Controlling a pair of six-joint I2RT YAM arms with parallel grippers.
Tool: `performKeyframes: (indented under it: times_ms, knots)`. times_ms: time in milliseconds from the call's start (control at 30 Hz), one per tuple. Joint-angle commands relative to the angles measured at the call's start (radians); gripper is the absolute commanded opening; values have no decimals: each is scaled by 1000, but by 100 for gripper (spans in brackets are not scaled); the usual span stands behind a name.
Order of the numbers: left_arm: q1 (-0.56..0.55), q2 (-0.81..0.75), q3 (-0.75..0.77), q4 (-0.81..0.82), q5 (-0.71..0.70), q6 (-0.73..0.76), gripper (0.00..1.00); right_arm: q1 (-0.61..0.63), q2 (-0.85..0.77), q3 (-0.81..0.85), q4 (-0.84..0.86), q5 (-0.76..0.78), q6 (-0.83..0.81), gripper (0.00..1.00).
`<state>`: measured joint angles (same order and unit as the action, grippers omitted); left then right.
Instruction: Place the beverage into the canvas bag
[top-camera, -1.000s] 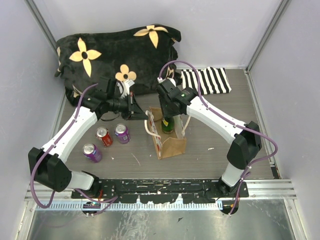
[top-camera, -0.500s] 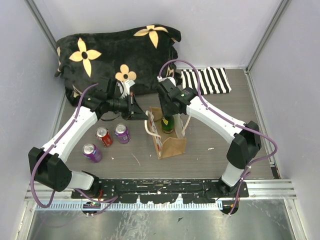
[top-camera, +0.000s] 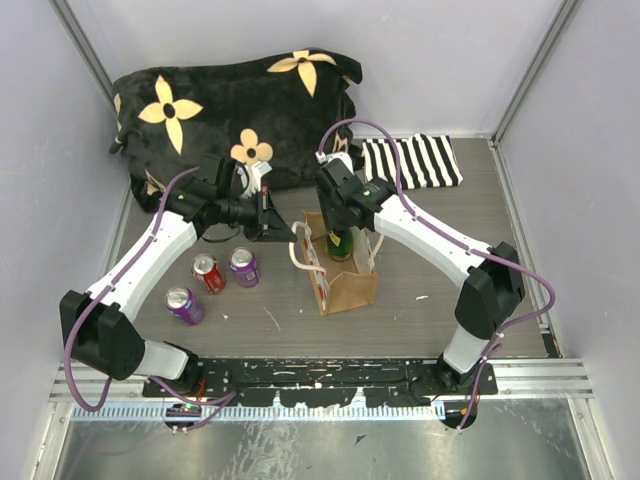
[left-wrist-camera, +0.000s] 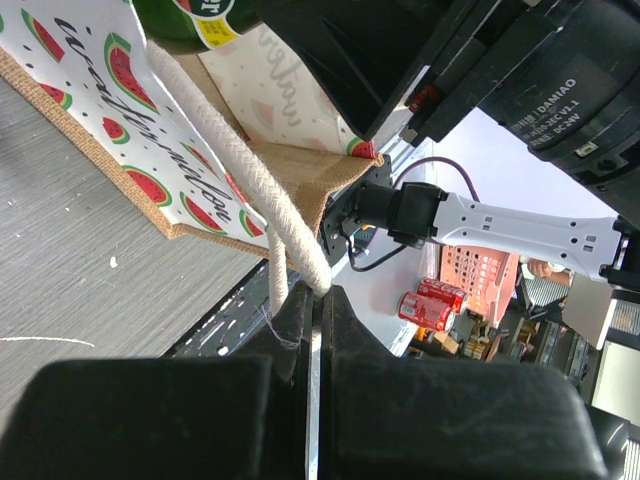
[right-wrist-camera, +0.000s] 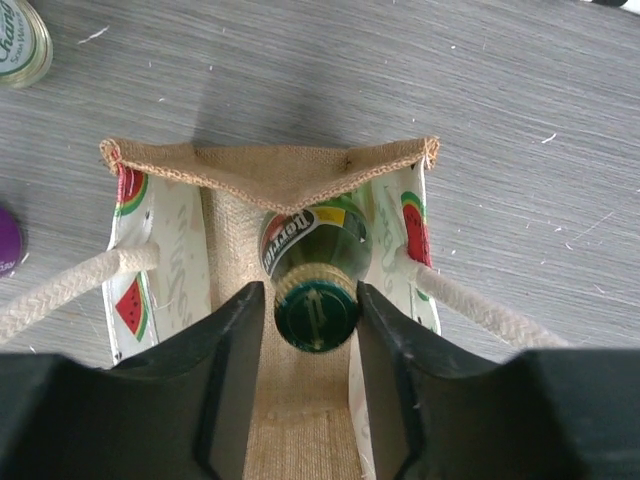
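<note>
The canvas bag (top-camera: 345, 285) stands upright mid-table, tan with watermelon print on the outside of its sides. A green Perrier bottle (top-camera: 342, 243) stands inside it, tilted, with its cap (right-wrist-camera: 315, 310) at the bag's mouth. My right gripper (right-wrist-camera: 312, 290) is over the bag (top-camera: 338, 222). Its jaws stand round the cap: the right finger touches it and a thin gap shows on the left. My left gripper (left-wrist-camera: 318, 295) is shut on the bag's cream rope handle (left-wrist-camera: 240, 165) and holds that side of the bag (top-camera: 283, 232) open.
A red can (top-camera: 208, 272) and two purple cans (top-camera: 244, 266) (top-camera: 184, 305) stand left of the bag. A big black plush item with yellow flowers (top-camera: 240, 110) lies at the back left. A striped cloth (top-camera: 410, 162) lies at the back right.
The bag and bottle have shifted slightly right and back. The left gripper still holds the handle. The right gripper has moved a little with the bottle top.
</note>
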<state>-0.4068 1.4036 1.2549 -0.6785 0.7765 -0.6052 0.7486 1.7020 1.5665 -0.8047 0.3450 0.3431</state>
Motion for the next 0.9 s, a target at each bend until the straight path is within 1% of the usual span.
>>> performKeyframes:
  times_ms: [0, 133, 200, 267, 367, 433, 500, 600, 733, 800, 833, 867]
  knots:
    - [-1, 7, 25, -21, 37, 8, 0, -5, -70, -57, 102, 19, 13, 50]
    - [-3, 5, 26, -20, 42, 8, 0, -5, -76, -98, 122, 14, 19, 52]
    - [-3, 2, 25, -20, 45, 8, 0, -7, -73, -105, 122, 13, 22, 52]
    - [-3, -1, 24, -20, 43, 10, 0, -7, -71, -108, 122, 15, 25, 48]
    - [-3, -6, 18, -23, 45, 13, 0, -6, -76, -116, 129, 36, 24, 35]
    - [-3, -10, 17, -25, 44, 15, 0, -6, -89, -125, 145, 58, 17, 29]
    - [-3, -10, 17, -25, 46, 17, 0, -7, -100, -138, 165, 77, 11, 25]
    - [-3, -12, 18, -32, 46, 24, 0, -10, -108, -150, 186, 108, 4, 21]
    - [-3, -12, 22, -38, 49, 30, 0, -9, -121, -175, 212, 152, -9, 20]
    - [-3, -12, 23, -41, 49, 33, 0, -9, -129, -191, 229, 159, -21, 21]
    - [-3, -11, 22, -42, 50, 33, 0, -10, -130, -196, 231, 155, -22, 23]
    - [-3, -12, 24, -41, 53, 34, 0, -10, -131, -199, 232, 149, -23, 28]
